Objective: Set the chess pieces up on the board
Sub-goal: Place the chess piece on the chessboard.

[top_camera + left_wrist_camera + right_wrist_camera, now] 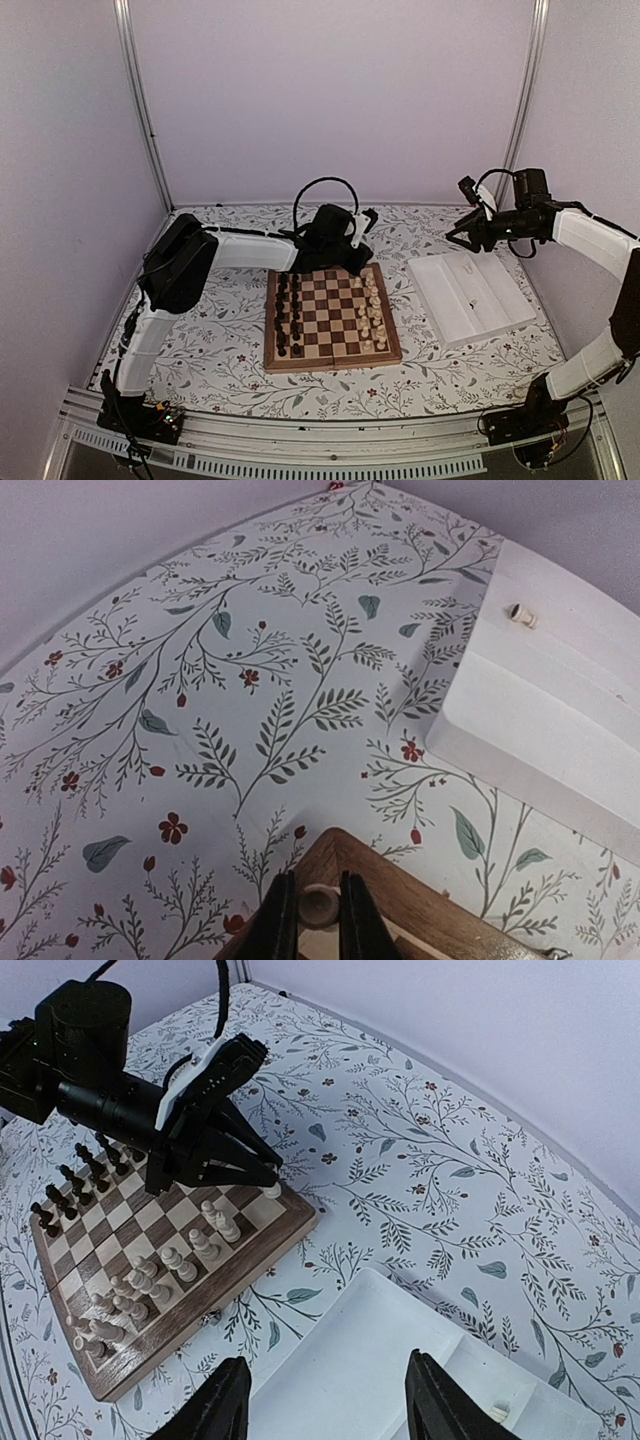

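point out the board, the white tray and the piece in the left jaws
board (pixel 330 364), top external view, near rim
white tray (pixel 455 310), top external view, bare floor
pale piece (pixel 318 905), left wrist view, its top

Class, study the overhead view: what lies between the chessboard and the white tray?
Only bare floral tablecloth lies between the board and the white tray, shown in the top external and right wrist views.

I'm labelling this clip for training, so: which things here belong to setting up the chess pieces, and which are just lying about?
Part of the job: board; pale pieces standing on it; held piece in the jaws of the left gripper; loose piece lying in the tray.
Just lying about: dark pieces; the tray itself; flowered tablecloth.
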Controlling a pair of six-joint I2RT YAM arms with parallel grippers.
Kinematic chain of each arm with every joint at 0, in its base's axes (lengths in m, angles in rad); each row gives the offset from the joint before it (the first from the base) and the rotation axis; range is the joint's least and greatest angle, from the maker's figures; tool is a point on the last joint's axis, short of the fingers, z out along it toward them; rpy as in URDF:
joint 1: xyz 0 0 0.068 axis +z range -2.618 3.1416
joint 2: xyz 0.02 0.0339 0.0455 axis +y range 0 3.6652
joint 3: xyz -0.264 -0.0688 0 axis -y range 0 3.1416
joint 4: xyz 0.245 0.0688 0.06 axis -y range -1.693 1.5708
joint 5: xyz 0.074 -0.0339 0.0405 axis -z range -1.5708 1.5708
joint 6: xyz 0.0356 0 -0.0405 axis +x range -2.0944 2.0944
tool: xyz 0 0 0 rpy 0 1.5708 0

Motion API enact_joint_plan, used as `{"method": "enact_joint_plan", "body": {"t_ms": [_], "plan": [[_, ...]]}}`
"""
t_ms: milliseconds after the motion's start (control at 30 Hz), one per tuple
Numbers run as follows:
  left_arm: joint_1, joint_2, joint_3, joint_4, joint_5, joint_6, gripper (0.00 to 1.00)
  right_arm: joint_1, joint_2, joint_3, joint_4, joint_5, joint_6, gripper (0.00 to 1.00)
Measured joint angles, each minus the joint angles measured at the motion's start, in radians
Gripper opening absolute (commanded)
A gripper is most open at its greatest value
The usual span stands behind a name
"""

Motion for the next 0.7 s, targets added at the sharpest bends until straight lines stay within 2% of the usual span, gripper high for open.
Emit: {"method": "enact_joint_plan", "body": {"t_ms": [700], "plan": [[0.0,0.0,-0.029,-0.025,0.005,-0.007,0.0,0.0,0.023,0.0,0.0,-0.004,-0.004,0.56]]}}
